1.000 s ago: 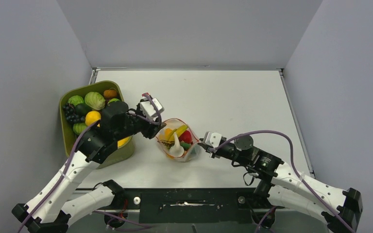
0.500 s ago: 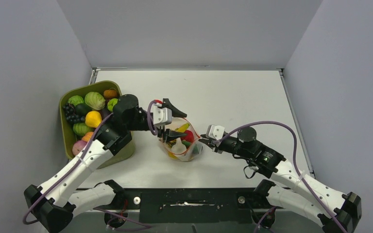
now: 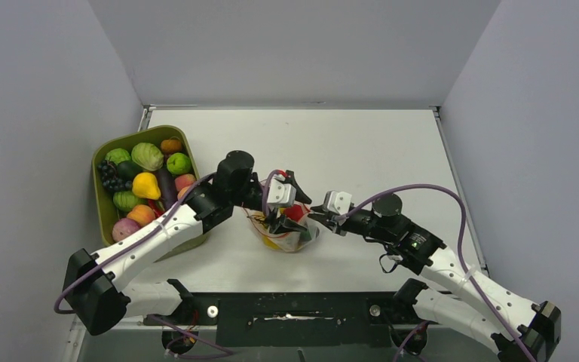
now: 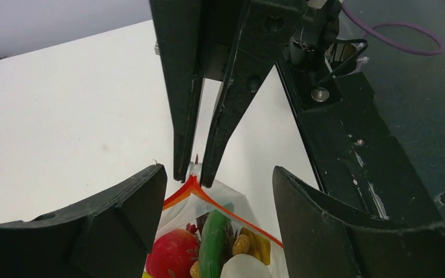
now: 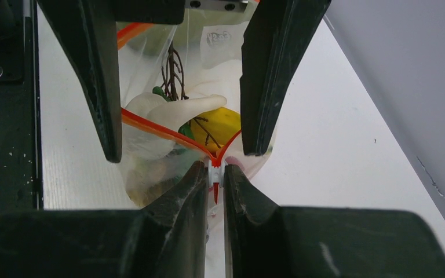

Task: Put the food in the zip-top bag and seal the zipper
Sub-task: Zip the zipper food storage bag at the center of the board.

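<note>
Left claw (image 3: 290, 210) hangs wide open over the bag (image 3: 290, 237), its arm reaching in low from the left across the corner of an olive tray (image 3: 139, 134) heaped with food (image 3: 147, 157). The right claw (image 3: 317, 220) comes in from the opposite side, forearm nearly level, and is pinched onto the bag's right corner. The bag stands mouth up on the white table (image 3: 362, 151), between the 2 arms. From the left wrist, its own 2 fingers spread wide on either side of the mouth, while the right claw's fingers narrow to a V on the corner where the orange zipper (image 4: 192, 186) forks into 2 strips. Red, green, yellow and white pieces lie inside. From the right wrist, its fingers clamp that corner. The zipper's long axis runs away from them toward the left claw's spread fingers, and the mouth is unsealed.
</note>
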You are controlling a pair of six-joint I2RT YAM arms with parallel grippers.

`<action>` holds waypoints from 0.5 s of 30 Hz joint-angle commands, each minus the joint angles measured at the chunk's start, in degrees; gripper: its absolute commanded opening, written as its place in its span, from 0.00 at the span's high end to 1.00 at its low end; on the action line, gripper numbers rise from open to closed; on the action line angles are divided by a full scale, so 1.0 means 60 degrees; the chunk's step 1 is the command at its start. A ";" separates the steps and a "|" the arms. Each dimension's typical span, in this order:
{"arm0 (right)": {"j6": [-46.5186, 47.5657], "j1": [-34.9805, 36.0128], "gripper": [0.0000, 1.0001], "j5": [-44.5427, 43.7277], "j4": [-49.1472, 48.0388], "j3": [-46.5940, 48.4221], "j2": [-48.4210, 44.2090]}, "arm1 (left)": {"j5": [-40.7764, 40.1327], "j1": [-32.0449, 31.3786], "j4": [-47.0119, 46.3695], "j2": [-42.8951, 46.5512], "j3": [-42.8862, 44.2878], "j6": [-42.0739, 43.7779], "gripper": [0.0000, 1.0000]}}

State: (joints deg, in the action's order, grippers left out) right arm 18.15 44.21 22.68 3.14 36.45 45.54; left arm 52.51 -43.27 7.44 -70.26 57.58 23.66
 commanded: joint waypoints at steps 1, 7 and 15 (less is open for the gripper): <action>-0.0008 -0.0085 1.00 0.0357 -0.0749 0.0496 -0.0042 | -0.0289 -0.0324 0.0256 -0.0186 0.0243 0.1013 0.33; 0.0077 -0.0110 1.00 0.0513 -0.0698 0.0405 -0.0014 | -0.1370 -0.0375 0.0004 0.0131 -0.0199 0.1450 0.33; 0.0193 -0.0146 1.00 0.0719 -0.0490 0.0439 -0.0118 | -0.1880 -0.0406 0.0428 0.0123 -0.0221 0.1963 0.39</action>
State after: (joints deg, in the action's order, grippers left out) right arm 18.52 43.79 24.71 3.60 36.56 45.89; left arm 44.01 -45.63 8.91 -70.70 56.23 32.27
